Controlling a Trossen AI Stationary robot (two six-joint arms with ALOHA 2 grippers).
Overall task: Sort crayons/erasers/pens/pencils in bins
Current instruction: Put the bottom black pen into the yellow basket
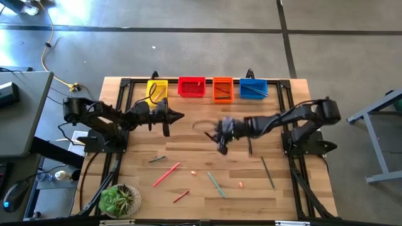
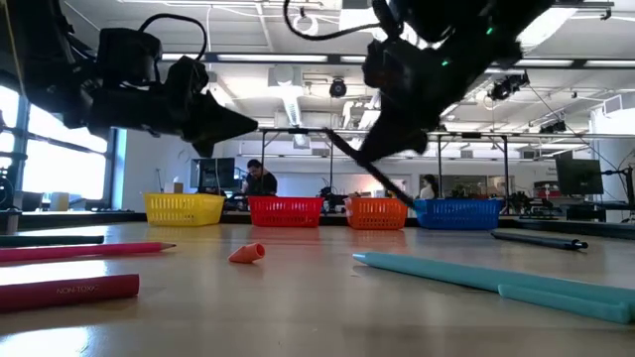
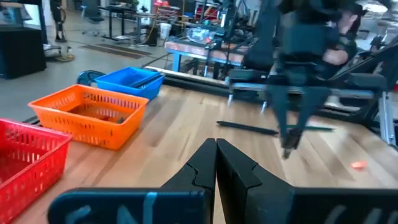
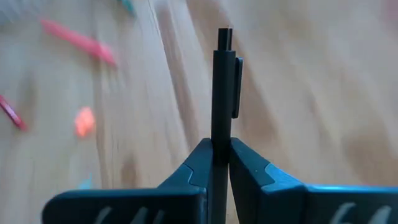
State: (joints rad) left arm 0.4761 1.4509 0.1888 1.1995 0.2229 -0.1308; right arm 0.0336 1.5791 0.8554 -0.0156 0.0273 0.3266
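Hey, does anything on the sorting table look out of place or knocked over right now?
Nothing looks damaged or tipped. The four bins stand in a straight row at the far edge. Loose sticks and two small erasers still lie scattered on the near half, unsorted. The right gripper holds a dark pen above the table.

A small green potted plant (image 1: 119,199) sits at the near left corner of the wooden tabletop (image 1: 207,157) (a yellow cable (image 1: 45,53) trails across the grey floor, far left).
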